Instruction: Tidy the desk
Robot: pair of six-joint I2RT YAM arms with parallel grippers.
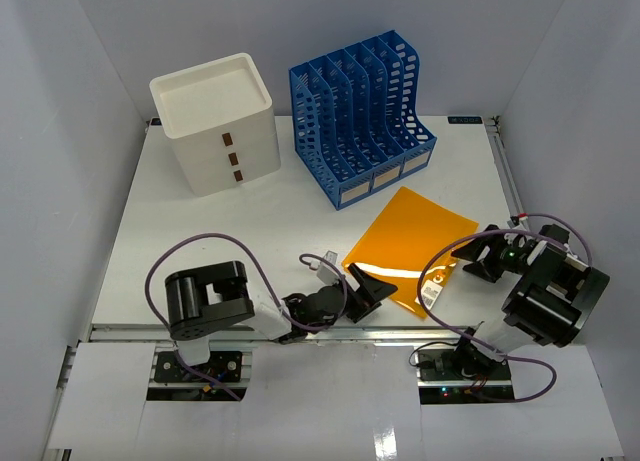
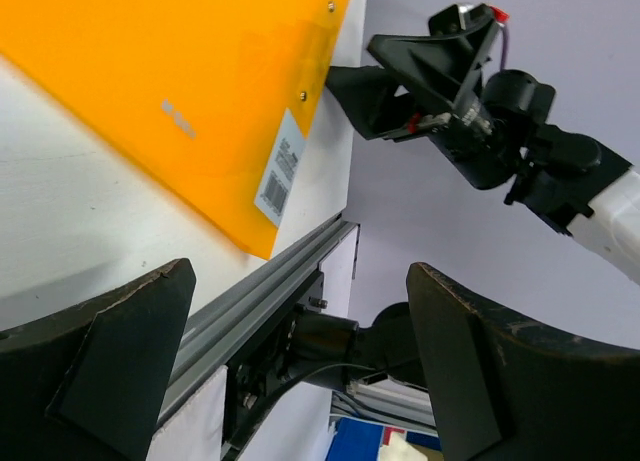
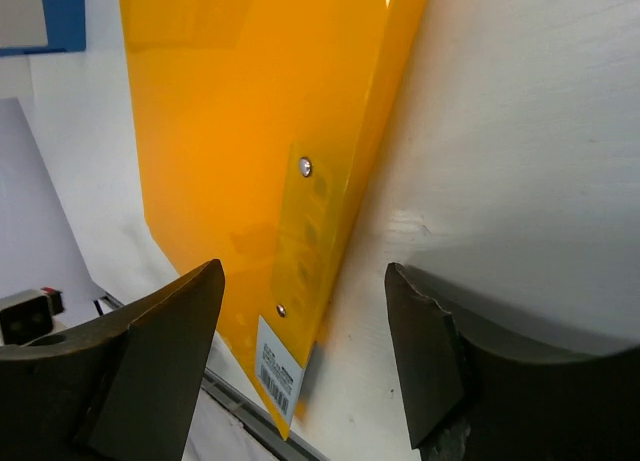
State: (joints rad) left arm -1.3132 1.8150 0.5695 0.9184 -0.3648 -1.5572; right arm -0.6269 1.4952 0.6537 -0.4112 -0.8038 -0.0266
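While your flat white metal-railed desk [image 1: 200,231] lies beneath both arms, you have left gripper [image 2: 300,281] and right gripper [image 3: 303,281] low at its near edge, flanking an orange folder [image 1: 410,241], jaws wide and empty.

The blue plastic slotted file rack [image 1: 362,116] stands toward the back of the wide flat white desk [image 1: 200,221], which has a metal edge rail [image 1: 300,332]. Behind the rack rises a plain, matte, pale grey back wall [image 1: 320,21]. Left of the rack, past the white plastic three-drawer box [image 1: 215,121], a side wall [image 1: 50,181] of the same grey closes me in. Right of the rack stands a second side wall [image 1: 590,131]. Around me the light is even and soft, and the shadows at the rack's foot are faint.
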